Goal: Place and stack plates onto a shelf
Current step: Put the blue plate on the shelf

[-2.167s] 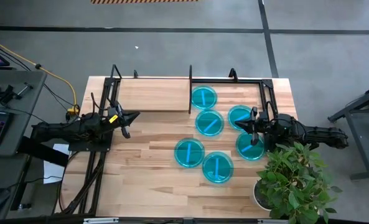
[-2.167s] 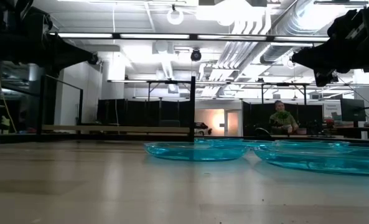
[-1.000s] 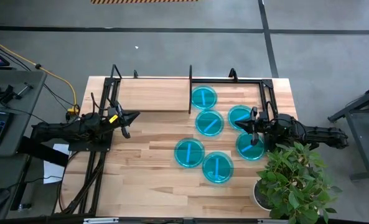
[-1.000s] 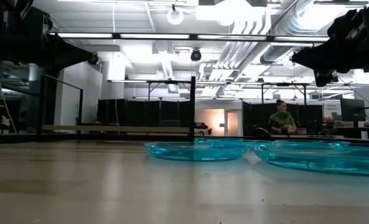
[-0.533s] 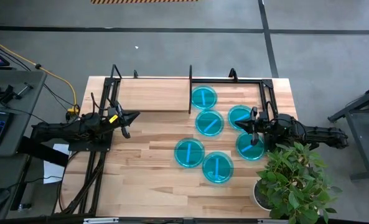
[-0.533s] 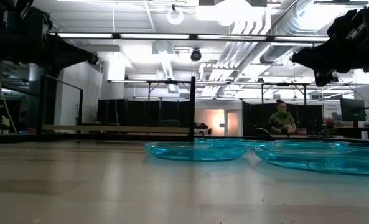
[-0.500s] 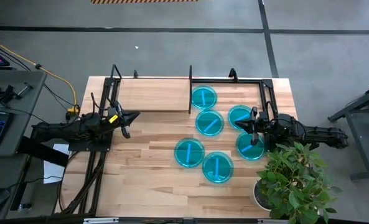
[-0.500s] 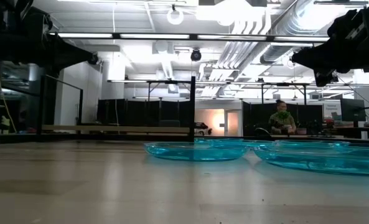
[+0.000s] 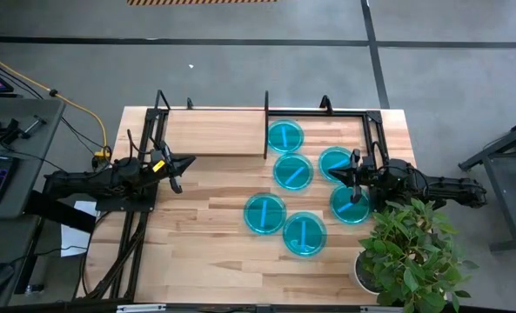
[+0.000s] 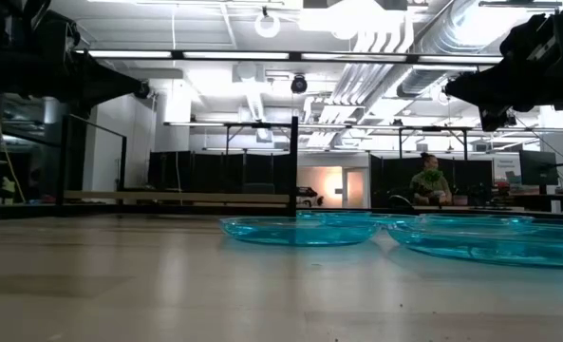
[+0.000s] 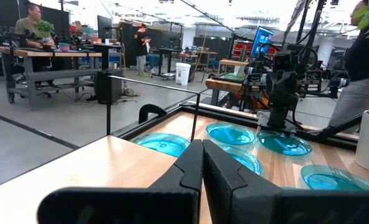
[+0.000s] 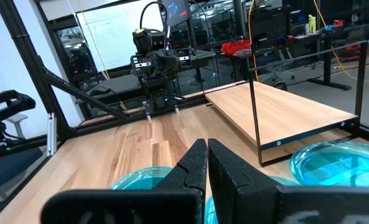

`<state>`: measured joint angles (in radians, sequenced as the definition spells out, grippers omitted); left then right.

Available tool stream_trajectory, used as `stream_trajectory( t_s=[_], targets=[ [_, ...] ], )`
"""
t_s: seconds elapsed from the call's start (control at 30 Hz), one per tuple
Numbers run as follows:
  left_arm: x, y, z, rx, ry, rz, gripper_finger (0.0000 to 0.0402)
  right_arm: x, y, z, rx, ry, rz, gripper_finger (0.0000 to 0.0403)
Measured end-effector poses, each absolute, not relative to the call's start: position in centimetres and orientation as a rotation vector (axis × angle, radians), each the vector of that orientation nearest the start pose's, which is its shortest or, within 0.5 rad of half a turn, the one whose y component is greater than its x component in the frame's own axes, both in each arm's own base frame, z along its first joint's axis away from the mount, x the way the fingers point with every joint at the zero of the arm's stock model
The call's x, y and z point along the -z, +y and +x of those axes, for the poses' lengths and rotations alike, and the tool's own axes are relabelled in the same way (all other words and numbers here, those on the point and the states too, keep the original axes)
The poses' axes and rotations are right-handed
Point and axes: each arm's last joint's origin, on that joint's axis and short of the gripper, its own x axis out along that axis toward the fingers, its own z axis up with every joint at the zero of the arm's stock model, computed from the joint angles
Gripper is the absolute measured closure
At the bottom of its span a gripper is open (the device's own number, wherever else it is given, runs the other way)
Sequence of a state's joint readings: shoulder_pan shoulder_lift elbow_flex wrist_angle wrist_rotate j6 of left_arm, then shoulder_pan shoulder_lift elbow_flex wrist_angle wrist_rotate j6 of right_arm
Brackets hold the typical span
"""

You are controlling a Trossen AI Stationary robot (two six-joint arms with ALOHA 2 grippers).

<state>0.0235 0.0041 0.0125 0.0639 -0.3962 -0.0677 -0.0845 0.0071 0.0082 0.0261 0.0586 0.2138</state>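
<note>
Cyan plates (image 9: 292, 171) lie clustered on the table's right half, none on the shelf (image 9: 214, 134); right pincer (image 9: 354, 176), fingers together, hovers among them, far nearer than left pincer (image 9: 176, 170), also closed

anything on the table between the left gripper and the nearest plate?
Nothing: in the high view, only bare plank tabletop lies between the left gripper, fingers shut, and the closest plate.

Six plates (image 9: 291, 172) on the table (image 9: 205, 235), none inside the shelf (image 9: 214, 135), potted plant (image 9: 410, 256)
</note>
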Motion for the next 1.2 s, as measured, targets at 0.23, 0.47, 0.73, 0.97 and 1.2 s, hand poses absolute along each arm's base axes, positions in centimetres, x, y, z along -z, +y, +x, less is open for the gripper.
stream_trajectory(
  t_s=[0.23,0.47,0.73,0.97,1.2],
  targets=[
    [-17.3,1.3,9.4,-0.418,-0.086,-0.08,0.0401,-16.8,-1.0,9.7,0.139,-0.044,0.236,0.04],
    [-17.3,1.3,9.4,-0.417,-0.085,-0.08,0.0401,-17.4,-1.0,9.7,0.115,-0.126,0.58,0.04],
    [-17.4,1.3,9.4,-0.417,-0.086,-0.08,0.0401,-18.5,-1.8,9.3,0.282,-0.406,1.021,0.04],
    [-17.3,1.3,9.4,-0.417,-0.085,-0.08,0.0401,-18.8,-2.3,8.9,0.444,-0.598,1.166,0.04],
    [-17.3,1.3,9.4,-0.417,-0.086,-0.08,0.0401,-22.3,-2.5,8.8,0.425,-0.774,1.093,0.04]
  ],
)
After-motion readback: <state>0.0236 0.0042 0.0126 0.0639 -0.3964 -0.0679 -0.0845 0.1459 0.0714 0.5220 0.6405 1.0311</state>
